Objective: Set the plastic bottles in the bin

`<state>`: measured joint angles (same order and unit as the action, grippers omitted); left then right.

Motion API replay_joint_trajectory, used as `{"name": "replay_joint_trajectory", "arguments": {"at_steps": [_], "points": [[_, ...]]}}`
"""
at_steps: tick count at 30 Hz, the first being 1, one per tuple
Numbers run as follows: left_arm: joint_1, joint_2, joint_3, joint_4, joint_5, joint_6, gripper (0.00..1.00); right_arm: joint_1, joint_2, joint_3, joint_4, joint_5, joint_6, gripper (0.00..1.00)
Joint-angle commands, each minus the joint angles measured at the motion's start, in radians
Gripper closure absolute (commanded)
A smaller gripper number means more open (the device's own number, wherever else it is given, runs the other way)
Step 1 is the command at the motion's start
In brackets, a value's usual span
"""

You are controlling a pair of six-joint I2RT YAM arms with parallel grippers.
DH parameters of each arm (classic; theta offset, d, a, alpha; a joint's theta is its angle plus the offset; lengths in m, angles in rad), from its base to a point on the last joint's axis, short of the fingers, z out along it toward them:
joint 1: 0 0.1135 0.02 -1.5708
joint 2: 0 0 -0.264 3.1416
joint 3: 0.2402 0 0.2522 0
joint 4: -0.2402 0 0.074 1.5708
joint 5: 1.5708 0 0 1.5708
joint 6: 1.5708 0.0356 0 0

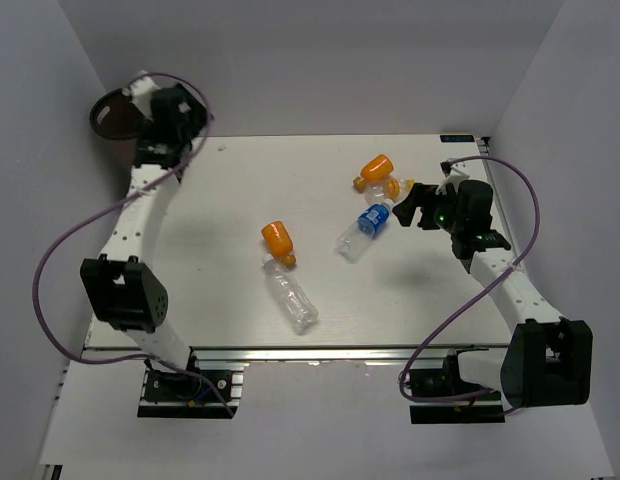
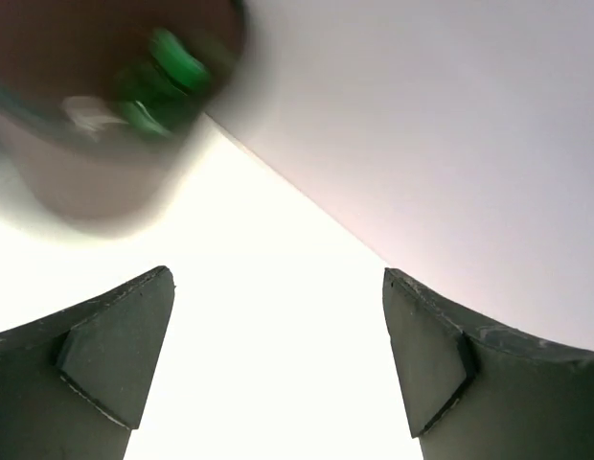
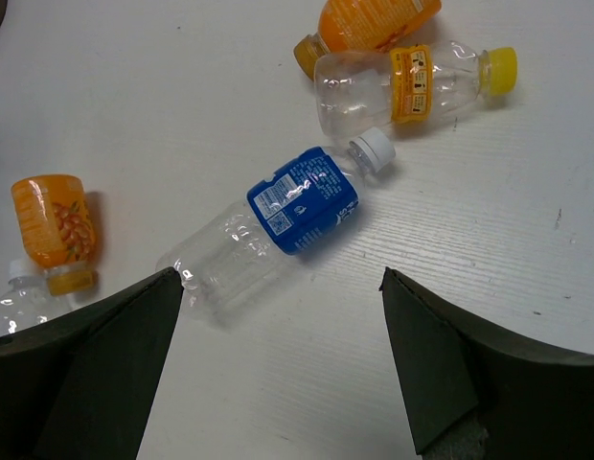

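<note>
One bottle decides the right arm's coming move: the clear blue-labelled bottle (image 3: 278, 225), lying flat toward the far right part of the counter (image 1: 220, 200). It sits just ahead of the right pincer (image 3: 280, 307), whose jaws stand wide apart and hold nothing. In the right wrist view its long axis slants across the gap, white cap up to the right and clear base down to the left, so the jaws are not square to its body. I judge the wrist must turn before closing. The yellow-capped bottle (image 3: 412, 86) and an orange bottle (image 3: 374, 19) lie just beyond its cap. The left pincer (image 2: 278, 287), spread and empty, hangs by the bin (image 1: 118, 115) off the far left corner, well apart, with a green bottle (image 2: 168, 72) showing inside. The right arm is plainly the nearer
</note>
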<state>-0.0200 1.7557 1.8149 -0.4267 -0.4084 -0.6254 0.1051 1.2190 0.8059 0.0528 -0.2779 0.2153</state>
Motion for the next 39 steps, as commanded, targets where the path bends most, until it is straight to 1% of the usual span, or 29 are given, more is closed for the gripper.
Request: {"name": "replay_joint_trajectory", "arguments": {"at_steps": [1,2,3,4,5,6,7,9,11,13,16,21,22,23,25,26,27,29,30,31,32,33,34,36,37,38,39], "points": [[-0.179,-0.154,-0.260,-0.014,0.000,-0.031,0.02,0.001,-0.003,0.027,0.019,-0.014,0.016,0.11],[-0.213,-0.176,-0.322,-0.007,0.009,-0.040,0.02,0.001,-0.001,0.024,0.021,0.000,0.016,0.11],[-0.240,-0.208,-0.432,-0.007,0.013,-0.057,0.02,0.001,-0.001,0.026,0.021,0.006,0.018,0.11],[-0.292,-0.216,-0.483,-0.001,0.023,-0.077,0.02,0.001,0.002,0.026,0.021,0.012,0.016,0.11],[-0.316,-0.217,-0.526,0.006,0.067,-0.083,0.02,0.001,0.005,0.026,0.022,0.023,0.015,0.11],[-0.336,-0.200,-0.567,-0.007,0.077,-0.086,0.02,0.001,0.010,0.026,0.022,0.028,0.015,0.11],[-0.378,-0.182,-0.572,-0.065,0.079,-0.097,0.02,0.001,0.017,0.027,0.019,0.034,0.016,0.11],[-0.422,-0.148,-0.581,-0.101,0.088,-0.108,0.02,0.001,0.022,0.027,0.022,0.032,0.018,0.11],[-0.471,-0.105,-0.617,-0.078,0.117,-0.108,0.02,0.001,0.033,0.026,0.024,0.020,0.021,0.11],[-0.489,-0.059,-0.634,-0.047,0.146,-0.118,0.02,0.001,0.040,0.026,0.024,0.013,0.025,0.11],[-0.503,-0.003,-0.634,-0.014,0.148,-0.143,0.02,-0.001,0.040,0.022,0.024,0.002,0.030,0.11],[-0.506,0.048,-0.618,0.016,0.161,-0.148,0.02,0.001,0.045,0.018,0.032,0.020,0.025,0.10],[-0.508,0.054,-0.617,0.014,0.157,-0.149,0.04,0.001,0.048,0.021,0.030,0.022,0.027,0.11],[-0.508,0.063,-0.612,0.011,0.152,-0.149,0.11,0.001,0.051,0.022,0.032,0.022,0.026,0.11],[-0.508,0.068,-0.582,-0.012,0.134,-0.145,0.19,-0.001,0.059,0.026,0.028,0.022,0.025,0.11],[-0.508,0.067,-0.569,-0.023,0.097,-0.140,0.24,0.001,0.060,0.027,0.028,0.023,0.022,0.11],[-0.508,0.059,-0.534,-0.032,0.073,-0.137,0.31,-0.001,0.062,0.026,0.028,0.022,0.022,0.10],[-0.508,0.048,-0.503,-0.040,0.040,-0.120,0.39,-0.001,0.065,0.026,0.030,0.019,0.024,0.11],[-0.508,0.047,-0.485,-0.041,0.040,-0.117,0.49,-0.001,0.066,0.026,0.032,0.016,0.024,0.11],[-0.508,0.045,-0.441,-0.049,0.045,-0.114,0.53,-0.001,0.070,0.026,0.030,0.010,0.025,0.11],[-0.506,0.048,-0.415,-0.055,0.046,-0.100,0.55,0.001,0.073,0.027,0.035,-0.006,0.025,0.11],[-0.503,0.053,-0.384,-0.070,0.019,-0.099,0.56,0.001,0.073,0.027,0.036,-0.012,0.027,0.11],[-0.486,0.068,-0.309,-0.107,-0.001,-0.091,0.56,0.001,0.074,0.026,0.041,-0.029,0.029,0.11],[-0.451,0.083,-0.220,-0.141,-0.030,-0.076,0.56,0.001,0.073,0.024,0.045,-0.046,0.026,0.10],[-0.392,0.091,-0.175,-0.153,-0.044,-0.070,0.56,-0.001,0.067,0.022,0.050,-0.053,0.024,0.11],[-0.350,0.099,-0.098,-0.155,-0.044,-0.054,0.56,-0.001,0.063,0.021,0.056,-0.067,0.022,0.11],[-0.307,0.100,-0.054,-0.161,-0.046,-0.059,0.57,0.001,0.056,0.010,0.071,-0.069,0.019,0.11]]}}
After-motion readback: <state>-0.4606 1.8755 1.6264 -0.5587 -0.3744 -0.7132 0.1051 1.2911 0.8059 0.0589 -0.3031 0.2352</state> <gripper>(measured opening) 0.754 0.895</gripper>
